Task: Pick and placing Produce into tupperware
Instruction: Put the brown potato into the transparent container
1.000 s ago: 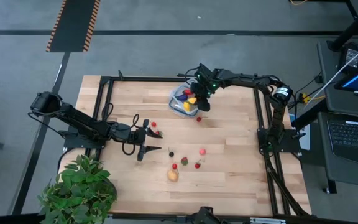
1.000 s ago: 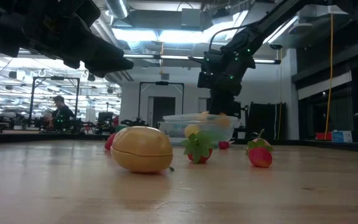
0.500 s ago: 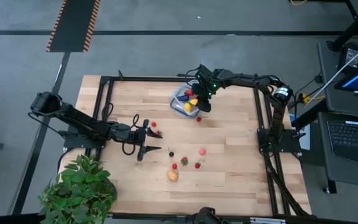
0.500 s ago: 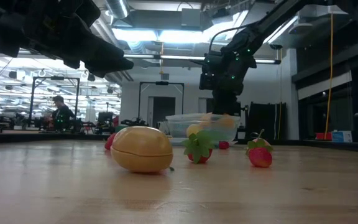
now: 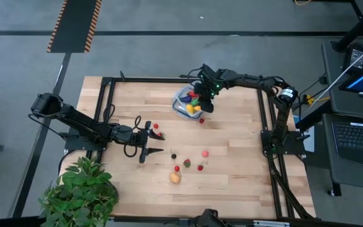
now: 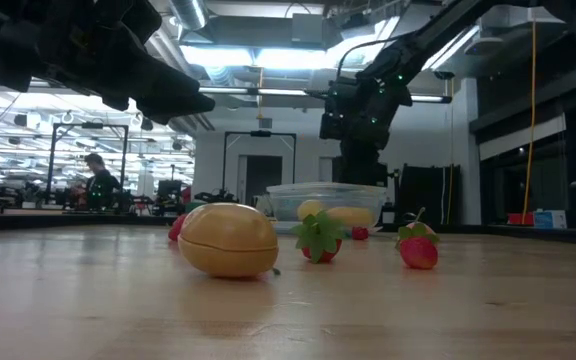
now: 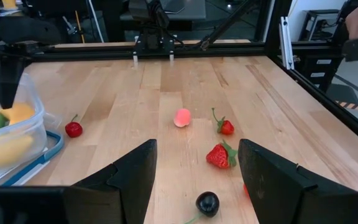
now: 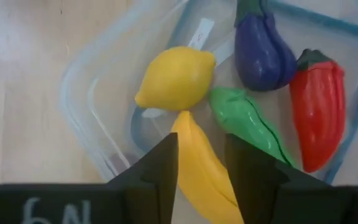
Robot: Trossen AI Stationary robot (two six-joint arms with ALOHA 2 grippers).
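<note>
The right tool (image 8: 201, 165) hangs just above the clear container (image 5: 188, 102) at the far side of the bench (image 5: 232, 157), its fingers slightly apart and holding nothing. Directly under them lies the banana (image 8: 201, 168), with a lemon (image 8: 176, 78), a green vegetable (image 8: 244, 121), an eggplant (image 8: 263, 50) and a red pepper (image 8: 319, 109) in the same container. The right arm reaches in from the far right corner. The left tool (image 7: 194, 168) waits open at mid-bench; beyond it lie a strawberry (image 7: 218, 155), a black cherry (image 7: 207, 203) and a pink ball (image 7: 182, 117).
</note>
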